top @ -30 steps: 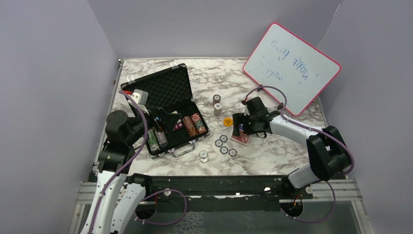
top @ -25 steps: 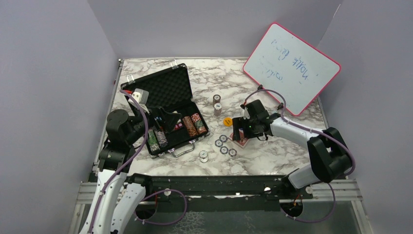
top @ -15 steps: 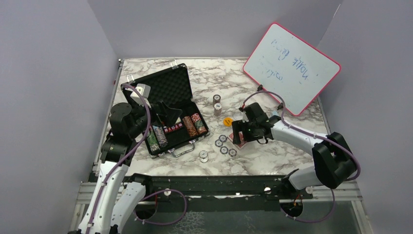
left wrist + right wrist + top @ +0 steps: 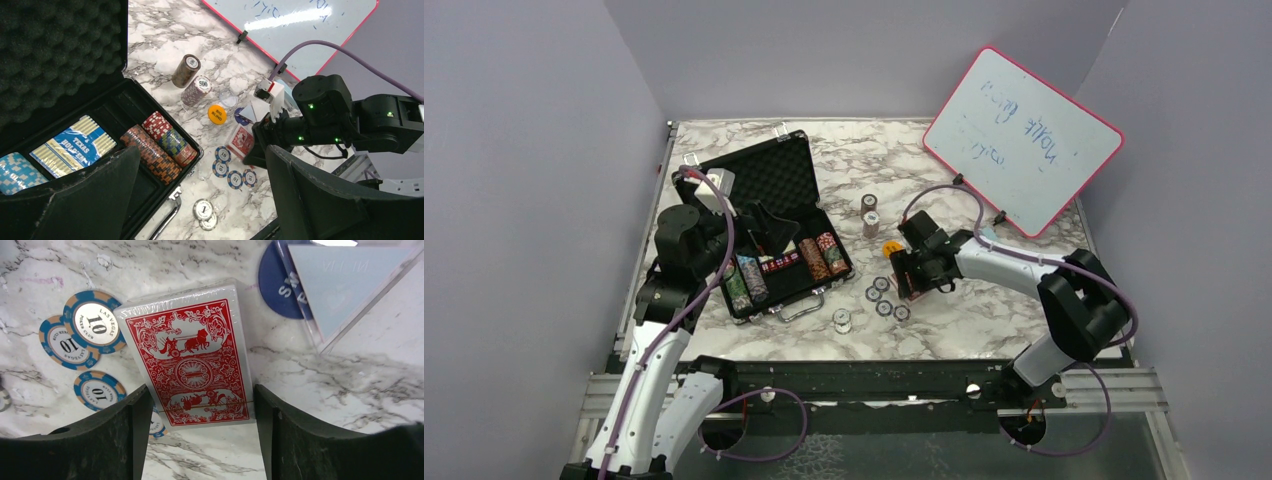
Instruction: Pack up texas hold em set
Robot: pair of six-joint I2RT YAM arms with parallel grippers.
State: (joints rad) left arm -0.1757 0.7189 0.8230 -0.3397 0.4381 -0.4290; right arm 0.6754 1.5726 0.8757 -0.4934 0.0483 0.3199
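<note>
The black briefcase (image 4: 776, 178) lies open at the left, foam lid up, with rows of poker chips (image 4: 160, 144) and a blue card box (image 4: 75, 145) inside. My left gripper (image 4: 769, 230) hovers open and empty above its tray; in the left wrist view (image 4: 202, 165) the jaws stand wide apart. My right gripper (image 4: 910, 276) is low over the table, its fingers (image 4: 125, 440) closed on the near end of the red-backed card deck (image 4: 192, 357), which lies flat. The orange button (image 4: 891, 248) lies just left of it.
Two chip stacks (image 4: 870, 212) stand behind the button. Several blue 10 chips (image 4: 95, 322) lie left of the deck, white chips (image 4: 841, 321) nearer the front. A blue round button (image 4: 277, 287) lies under a clear plastic piece (image 4: 345, 285). The pink-framed whiteboard (image 4: 1024, 140) leans at back right.
My right gripper has moved left and toward the front, and its fingers have closed on the card deck. My left gripper has shifted a little above the case.
</note>
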